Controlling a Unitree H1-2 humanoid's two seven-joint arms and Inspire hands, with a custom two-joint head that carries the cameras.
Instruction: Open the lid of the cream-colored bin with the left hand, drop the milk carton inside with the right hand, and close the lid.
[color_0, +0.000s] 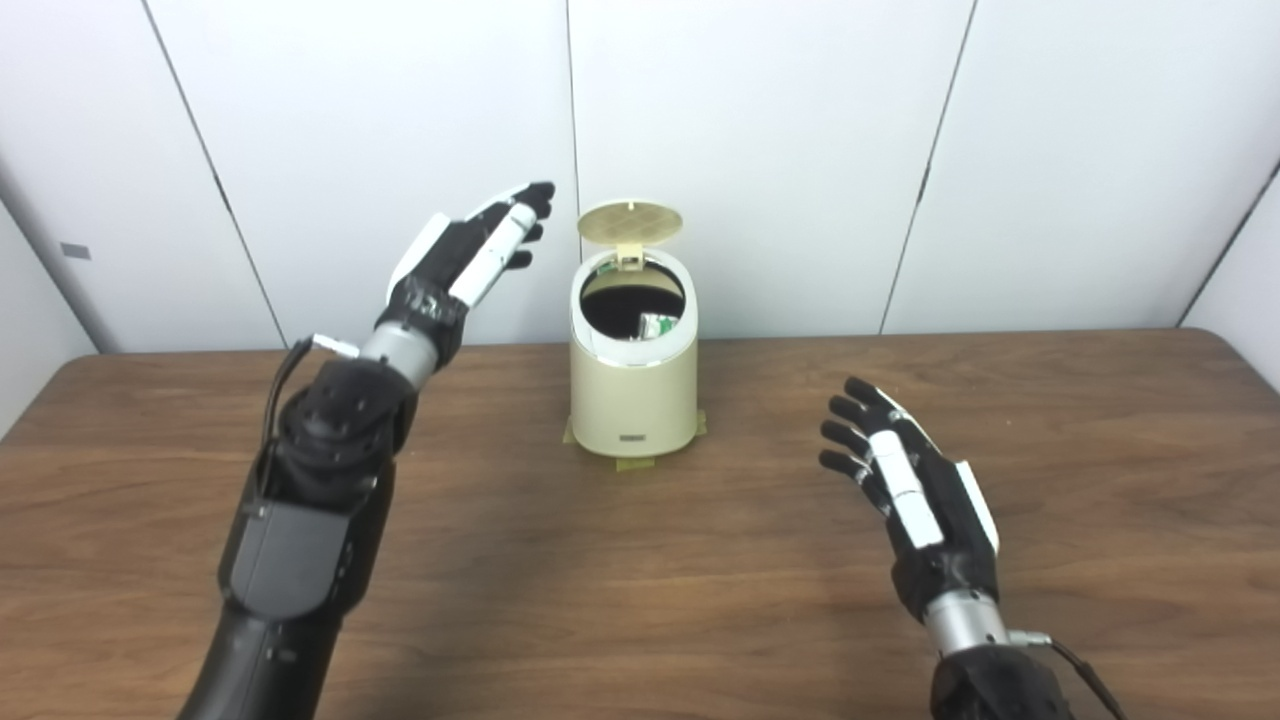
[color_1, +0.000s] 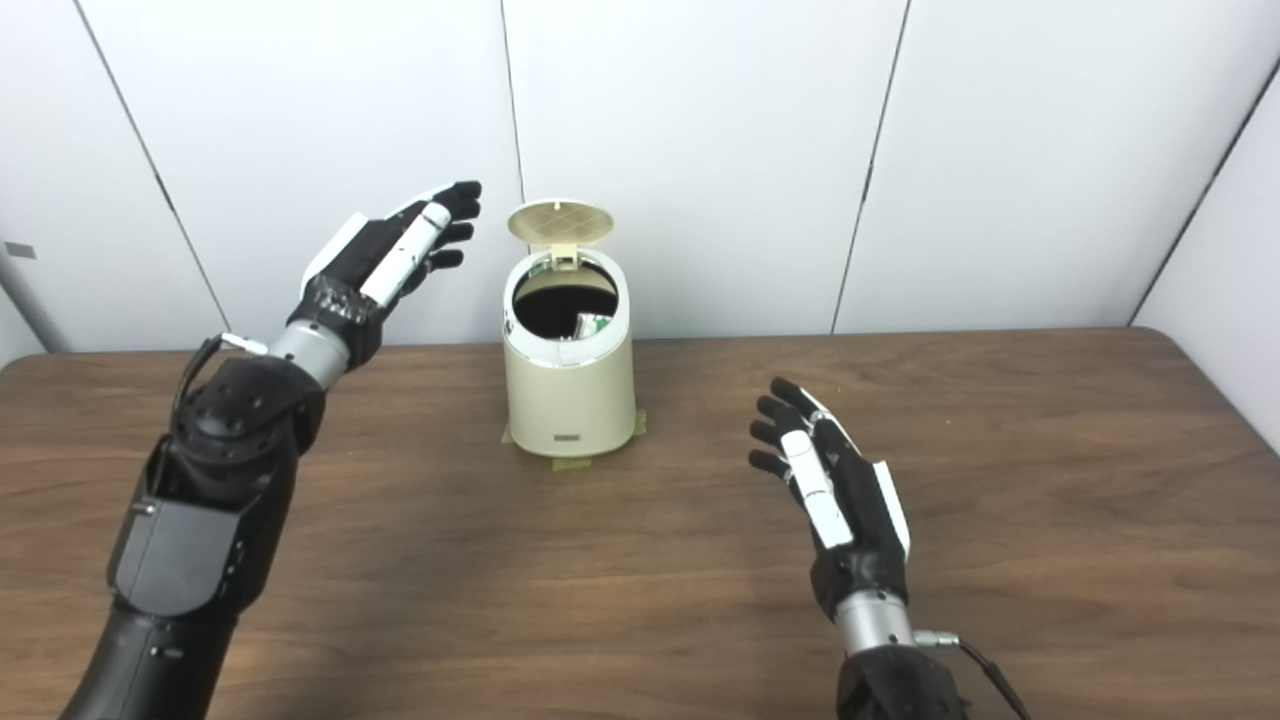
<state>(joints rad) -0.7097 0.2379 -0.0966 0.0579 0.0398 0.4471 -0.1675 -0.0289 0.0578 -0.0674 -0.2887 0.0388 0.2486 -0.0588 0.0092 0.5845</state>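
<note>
The cream-colored bin (color_0: 633, 395) stands at the back middle of the table. Its round lid (color_0: 630, 223) stands open and upright behind the mouth. The milk carton (color_0: 658, 326) lies inside the bin; only a white and green corner shows at the right of the opening. My left hand (color_0: 470, 255) is raised to the left of the lid, open and empty, with its fingers stretched toward the lid and apart from it. My right hand (color_0: 905, 480) is open and empty, low over the table to the right of the bin.
The brown wooden table (color_0: 640, 560) ends at a white panelled wall (color_0: 800, 150) just behind the bin. Strips of tape (color_0: 633, 462) sit under the bin's base.
</note>
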